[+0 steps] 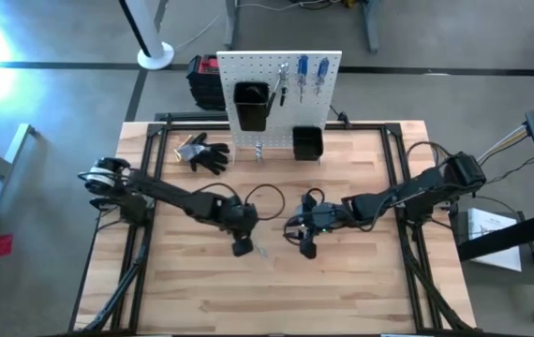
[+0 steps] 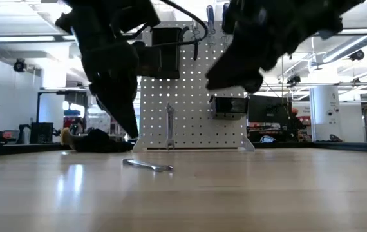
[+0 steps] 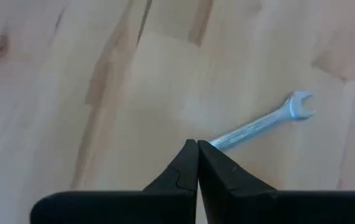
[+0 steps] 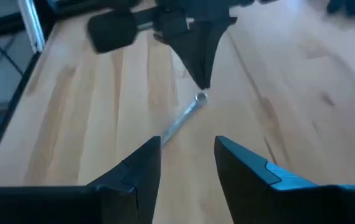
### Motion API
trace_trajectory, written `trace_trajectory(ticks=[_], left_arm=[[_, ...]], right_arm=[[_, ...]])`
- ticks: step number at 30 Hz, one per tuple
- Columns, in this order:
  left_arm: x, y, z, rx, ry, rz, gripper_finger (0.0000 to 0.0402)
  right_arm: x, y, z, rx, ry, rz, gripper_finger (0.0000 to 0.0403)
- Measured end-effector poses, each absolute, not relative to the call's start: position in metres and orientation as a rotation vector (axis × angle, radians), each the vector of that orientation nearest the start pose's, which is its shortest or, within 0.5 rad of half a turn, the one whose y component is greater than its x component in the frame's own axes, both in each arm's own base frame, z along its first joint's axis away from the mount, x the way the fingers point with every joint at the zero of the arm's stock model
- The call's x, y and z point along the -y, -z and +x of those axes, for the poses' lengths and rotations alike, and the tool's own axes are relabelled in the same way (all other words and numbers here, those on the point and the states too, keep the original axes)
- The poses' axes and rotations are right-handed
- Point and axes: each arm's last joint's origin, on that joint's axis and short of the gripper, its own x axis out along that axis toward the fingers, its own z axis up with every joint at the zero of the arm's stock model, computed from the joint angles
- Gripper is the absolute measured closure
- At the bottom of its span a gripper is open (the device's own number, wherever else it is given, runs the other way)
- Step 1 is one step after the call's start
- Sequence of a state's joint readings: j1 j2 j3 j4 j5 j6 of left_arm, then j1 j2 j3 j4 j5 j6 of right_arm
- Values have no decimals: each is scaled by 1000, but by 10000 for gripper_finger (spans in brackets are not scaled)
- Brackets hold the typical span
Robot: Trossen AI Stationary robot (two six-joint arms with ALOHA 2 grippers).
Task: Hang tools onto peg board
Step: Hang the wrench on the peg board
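While left tool (image 3: 197, 144) pressed together at wrench (image 3: 261, 126) end, right tool (image 4: 187, 146) spread nearby.

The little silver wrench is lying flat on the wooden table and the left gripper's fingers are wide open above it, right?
Not quite. The wrench does lie flat on the table, but the left gripper is shut, fingertips together at one end of it. The left wrist view shows this.
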State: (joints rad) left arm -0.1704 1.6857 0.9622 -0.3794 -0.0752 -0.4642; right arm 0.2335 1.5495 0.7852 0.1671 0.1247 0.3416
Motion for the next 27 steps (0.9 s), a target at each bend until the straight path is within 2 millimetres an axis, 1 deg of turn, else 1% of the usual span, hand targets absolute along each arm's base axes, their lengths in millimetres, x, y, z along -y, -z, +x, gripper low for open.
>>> trace_trajectory(ticks=[1, 4, 7, 10, 12, 15, 17, 19, 23, 27], left_arm=[[51, -165, 317, -1104, -168, -273, 401], [51, -168, 320, -1159, -184, -233, 401], [52, -168, 316, -1194, -172, -237, 401], [58, -164, 306, -1214, -136, -312, 401], [65, -156, 303, -1175, -112, -375, 401], [74, -144, 301, -1052, -37, -483, 401], [74, -133, 298, -1008, -49, -526, 401], [70, -124, 295, -993, -103, -554, 401], [66, -113, 294, -1002, -153, -577, 401], [67, -103, 299, -1015, -159, -574, 401]], right_arm=[[-69, -184, 308, -585, -2, 247, 258], [-71, -165, 313, -649, 15, 246, 248], [-75, -143, 321, -709, 0, 293, 243], [-77, -128, 331, -710, -7, 435, 247], [-74, -118, 337, -719, -4, 542, 251], [-67, -104, 345, -731, -21, 680, 258], [-62, -99, 353, -724, -52, 748, 262], [-57, -97, 361, -718, -95, 801, 267], [-50, -98, 373, -725, -126, 828, 277], [-45, -103, 381, -770, -75, 785, 290]])
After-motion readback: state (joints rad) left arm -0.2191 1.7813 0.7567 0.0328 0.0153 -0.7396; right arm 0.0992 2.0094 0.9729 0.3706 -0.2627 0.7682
